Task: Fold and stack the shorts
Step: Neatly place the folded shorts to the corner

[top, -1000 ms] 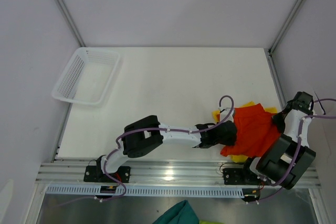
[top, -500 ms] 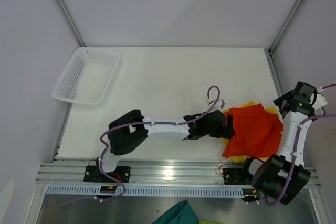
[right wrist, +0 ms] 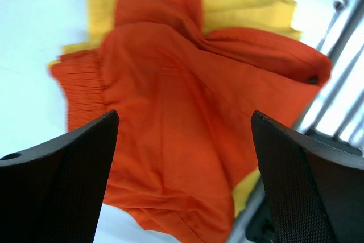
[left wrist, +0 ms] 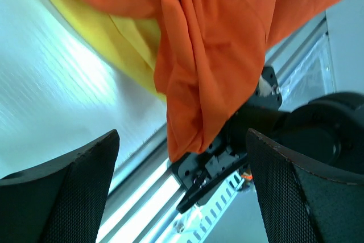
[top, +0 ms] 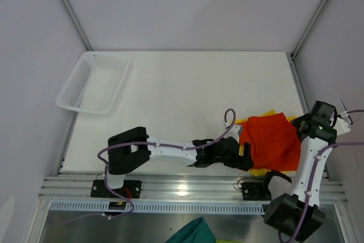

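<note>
The orange-red shorts [top: 272, 143] lie folded at the table's near right, on top of the yellow shorts [top: 254, 120], whose edges peek out at the far and near sides. My left gripper [top: 245, 155] stands open at the orange pair's left edge with nothing in it. In the left wrist view the orange shorts [left wrist: 227, 44] droop over the yellow shorts [left wrist: 122, 38], beyond the open left gripper [left wrist: 182, 135]. My right gripper [top: 300, 131] hovers open at the right edge. The right wrist view looks down past the open right gripper [right wrist: 183, 118] on the orange shorts [right wrist: 187, 83] and the yellow shorts [right wrist: 244, 4].
A white mesh basket [top: 94, 81] sits at the far left of the table. An aluminium rail [top: 187, 186] runs along the near edge, with the right arm's base [left wrist: 239, 152] just below the shorts. A teal cloth [top: 193, 231] lies below the rail.
Both grippers have opened and let go of the orange shorts, which now lie flatter on the yellow pair. The left gripper has drawn back toward the near edge; the right arm has swung upright.
</note>
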Robot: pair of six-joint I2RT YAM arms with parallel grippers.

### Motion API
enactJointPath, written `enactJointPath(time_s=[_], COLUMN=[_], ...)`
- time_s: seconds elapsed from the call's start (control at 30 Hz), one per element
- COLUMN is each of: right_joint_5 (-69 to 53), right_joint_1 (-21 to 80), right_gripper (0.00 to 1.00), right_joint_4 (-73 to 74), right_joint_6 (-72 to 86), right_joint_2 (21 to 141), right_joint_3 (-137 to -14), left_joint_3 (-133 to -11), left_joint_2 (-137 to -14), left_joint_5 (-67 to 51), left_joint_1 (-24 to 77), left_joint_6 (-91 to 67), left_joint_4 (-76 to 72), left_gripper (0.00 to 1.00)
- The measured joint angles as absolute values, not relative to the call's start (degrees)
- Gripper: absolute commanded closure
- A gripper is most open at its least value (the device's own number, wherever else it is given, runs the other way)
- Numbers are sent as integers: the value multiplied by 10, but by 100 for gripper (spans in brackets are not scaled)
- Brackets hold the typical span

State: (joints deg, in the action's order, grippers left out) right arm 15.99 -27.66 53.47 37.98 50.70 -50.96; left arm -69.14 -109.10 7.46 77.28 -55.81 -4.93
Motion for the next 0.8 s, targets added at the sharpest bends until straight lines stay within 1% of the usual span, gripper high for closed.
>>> enactJointPath(time_s=[0.3,0.53,0.67,0.77,0.8], right_joint_5=[212,218,223,227,227], right_joint_1=[-285,-288,-294,-306,-310], right_gripper=[5,7,9,14,24], right_joint_4=[619,625,616,599,595], right_joint_6=[455,496,507,508,508], right_joint_2=[537,537,567,595,602], right_joint_3=[-493,-452,-449,-448,-448], left_joint_3=[-677,-677,-675,-663,-658], left_joint_2=[-1091,-1091,-1091,-1091,-1092], left_joint_5=[70,61,47,40,38], left_joint_1=[784,784,784,785,787], left_joint_6=[-566,-566,-572,-577,-580], left_joint_4=[-86,-112,-133,-155,-159], left_gripper=[7,11,15,19,19])
